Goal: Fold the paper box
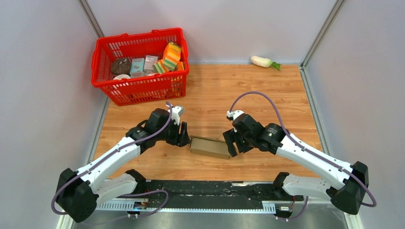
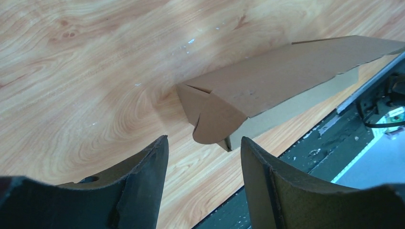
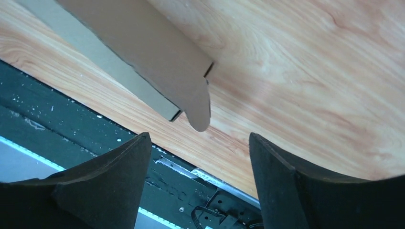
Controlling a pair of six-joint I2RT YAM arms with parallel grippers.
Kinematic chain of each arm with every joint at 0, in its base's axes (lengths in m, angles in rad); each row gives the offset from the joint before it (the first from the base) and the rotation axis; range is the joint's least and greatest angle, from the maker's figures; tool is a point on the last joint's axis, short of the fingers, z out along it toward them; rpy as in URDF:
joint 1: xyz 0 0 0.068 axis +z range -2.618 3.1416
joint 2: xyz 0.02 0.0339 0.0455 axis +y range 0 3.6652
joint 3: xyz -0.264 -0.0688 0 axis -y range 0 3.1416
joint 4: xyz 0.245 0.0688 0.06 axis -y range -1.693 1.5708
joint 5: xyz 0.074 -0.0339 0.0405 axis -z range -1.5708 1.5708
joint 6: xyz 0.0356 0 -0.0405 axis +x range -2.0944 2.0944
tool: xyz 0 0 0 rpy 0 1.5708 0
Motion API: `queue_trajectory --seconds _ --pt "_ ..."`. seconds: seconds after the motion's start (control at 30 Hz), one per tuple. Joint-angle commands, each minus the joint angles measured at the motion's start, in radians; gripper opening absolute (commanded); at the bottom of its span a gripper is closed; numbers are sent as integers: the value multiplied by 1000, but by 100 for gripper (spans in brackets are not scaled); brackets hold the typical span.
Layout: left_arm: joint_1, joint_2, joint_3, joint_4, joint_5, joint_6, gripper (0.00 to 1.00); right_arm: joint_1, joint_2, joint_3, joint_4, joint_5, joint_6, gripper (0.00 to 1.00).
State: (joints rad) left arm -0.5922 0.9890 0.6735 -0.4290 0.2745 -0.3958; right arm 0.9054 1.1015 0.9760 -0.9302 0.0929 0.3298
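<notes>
The paper box (image 1: 209, 147) is a small brown cardboard box lying flat on the wooden table, between both arms. In the left wrist view its left end (image 2: 215, 119) shows a rounded tab hanging loose just beyond my open left gripper (image 2: 204, 143), not touching the fingers. My left gripper (image 1: 185, 138) sits at the box's left end. My right gripper (image 1: 231, 144) stands at the box's right end. In the right wrist view the box (image 3: 143, 52) ends in a rounded flap just ahead of my open right gripper (image 3: 199, 138), with nothing between the fingers.
A red basket (image 1: 142, 88) holding several groceries stands at the back left. A white radish (image 1: 263, 61) lies by the back wall. The black base rail (image 1: 205, 191) runs along the near table edge, close in front of the box.
</notes>
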Motion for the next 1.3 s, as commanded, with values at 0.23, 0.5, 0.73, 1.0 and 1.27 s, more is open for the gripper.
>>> queue_trajectory --seconds 0.23,0.5,0.73,1.0,1.27 --pt "-23 164 109 35 55 34 65 -20 -9 -65 114 90 101 52" --pt "-23 159 127 21 129 -12 54 -22 -18 -103 189 21 129 30" --pt "-23 169 153 9 195 -47 29 -20 0 -92 215 -13 149 12" --pt "-21 165 156 4 216 -87 23 -23 15 -60 209 -31 219 4" --pt "-24 149 132 79 233 -187 27 -52 18 -53 199 -56 337 0"
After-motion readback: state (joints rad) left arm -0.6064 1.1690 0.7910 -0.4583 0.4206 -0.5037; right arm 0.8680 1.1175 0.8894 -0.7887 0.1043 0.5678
